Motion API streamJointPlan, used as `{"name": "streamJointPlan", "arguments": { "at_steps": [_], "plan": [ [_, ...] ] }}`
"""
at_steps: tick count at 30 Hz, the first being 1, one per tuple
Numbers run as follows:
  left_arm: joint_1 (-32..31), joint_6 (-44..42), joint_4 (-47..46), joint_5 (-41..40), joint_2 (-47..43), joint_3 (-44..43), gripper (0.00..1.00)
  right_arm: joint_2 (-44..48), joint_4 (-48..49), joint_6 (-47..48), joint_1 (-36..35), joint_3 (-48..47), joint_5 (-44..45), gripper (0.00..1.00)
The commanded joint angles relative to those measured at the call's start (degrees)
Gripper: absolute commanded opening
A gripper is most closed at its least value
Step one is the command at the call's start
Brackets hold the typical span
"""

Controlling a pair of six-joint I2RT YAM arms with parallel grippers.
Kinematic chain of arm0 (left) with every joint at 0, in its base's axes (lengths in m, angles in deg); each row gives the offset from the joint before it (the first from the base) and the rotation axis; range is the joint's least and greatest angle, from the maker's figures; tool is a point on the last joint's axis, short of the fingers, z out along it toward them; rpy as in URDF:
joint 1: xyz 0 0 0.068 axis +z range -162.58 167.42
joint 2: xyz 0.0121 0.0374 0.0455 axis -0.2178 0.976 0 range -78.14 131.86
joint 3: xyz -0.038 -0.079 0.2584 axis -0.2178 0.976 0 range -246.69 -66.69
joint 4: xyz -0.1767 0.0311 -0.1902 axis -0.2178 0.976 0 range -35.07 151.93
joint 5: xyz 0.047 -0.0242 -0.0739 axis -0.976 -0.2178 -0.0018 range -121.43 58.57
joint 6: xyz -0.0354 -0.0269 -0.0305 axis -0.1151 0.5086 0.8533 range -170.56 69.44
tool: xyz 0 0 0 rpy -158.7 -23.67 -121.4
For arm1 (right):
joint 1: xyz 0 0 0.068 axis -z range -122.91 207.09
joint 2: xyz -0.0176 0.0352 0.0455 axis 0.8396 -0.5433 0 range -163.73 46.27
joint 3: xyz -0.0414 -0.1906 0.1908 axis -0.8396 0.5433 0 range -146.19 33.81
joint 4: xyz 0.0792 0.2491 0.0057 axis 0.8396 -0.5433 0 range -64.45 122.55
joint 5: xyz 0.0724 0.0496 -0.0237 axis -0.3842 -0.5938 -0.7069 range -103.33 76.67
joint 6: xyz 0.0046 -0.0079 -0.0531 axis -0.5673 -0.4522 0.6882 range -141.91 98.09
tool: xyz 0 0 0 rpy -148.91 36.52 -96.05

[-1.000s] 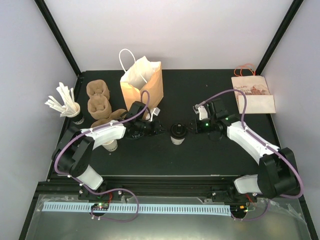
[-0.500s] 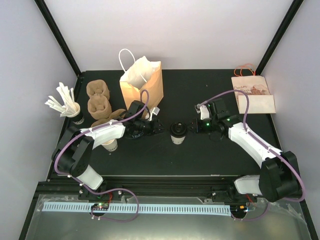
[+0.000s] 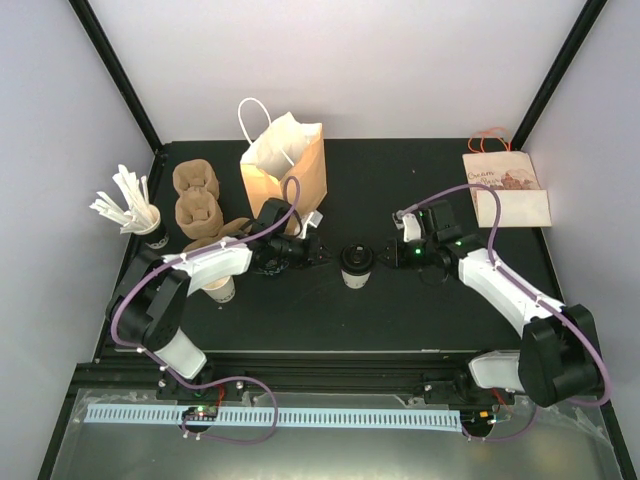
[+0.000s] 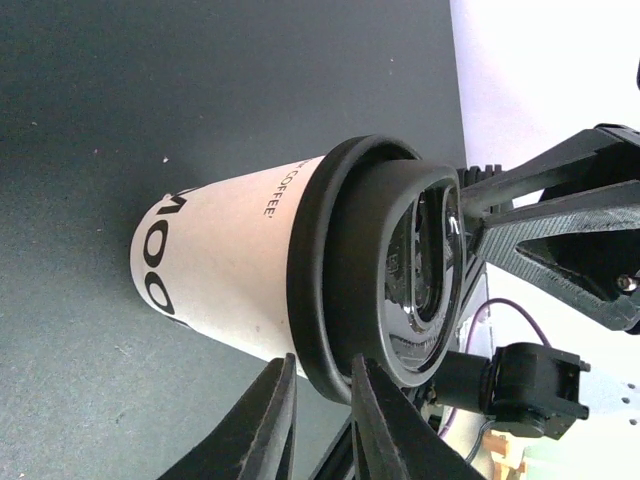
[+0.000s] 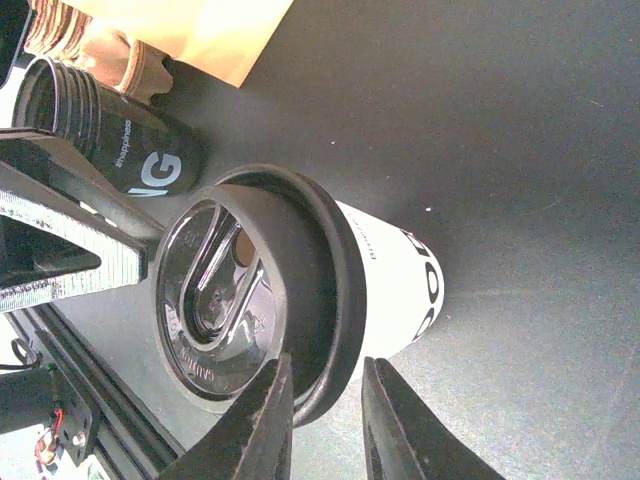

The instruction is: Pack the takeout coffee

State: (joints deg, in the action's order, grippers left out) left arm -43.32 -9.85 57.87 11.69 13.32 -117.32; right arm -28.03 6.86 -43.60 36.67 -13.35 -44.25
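The left arm has nudged inward. On the left gripper [image 4: 322, 362] the jaws have narrowed around the lid [image 4: 400, 270] rim of the coffee cup [image 3: 354, 264], mid-table right of the paper bag [image 3: 285, 165]; right gripper [image 5: 325, 365] ditto. Can't tell if either's clamped. Probably seating the lid before bagging.

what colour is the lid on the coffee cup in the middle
Black, with a glossy top. The lid sits on a white cup; the right wrist view shows it best.

Black table [image 3: 400, 190]; pale walls [image 3: 400, 60]; black corner posts [image 3: 115, 72]; lighting seemingly even.
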Motion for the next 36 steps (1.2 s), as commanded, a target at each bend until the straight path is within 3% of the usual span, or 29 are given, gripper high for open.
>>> {"name": "streamJointPlan", "arguments": {
  "at_steps": [1, 23, 36],
  "plan": [
    [-0.2, -0.5, -1.8, 2.2, 1.1, -2.4, 0.18, -1.0, 2.3, -0.5, 0.4, 0.5, -2.2, 0.21],
    [-0.9, -0.4, -1.5, 2.1, 3.5, -3.5, 0.18, -4.5, 3.5, 0.3, 0.4, 1.4, -3.3, 0.12],
    [-0.9, -1.7, 0.5, -0.2, 5.0, -3.2, 0.10, -5.6, 6.7, -0.5, 0.4, 6.4, -2.8, 0.07]
  ]
}}
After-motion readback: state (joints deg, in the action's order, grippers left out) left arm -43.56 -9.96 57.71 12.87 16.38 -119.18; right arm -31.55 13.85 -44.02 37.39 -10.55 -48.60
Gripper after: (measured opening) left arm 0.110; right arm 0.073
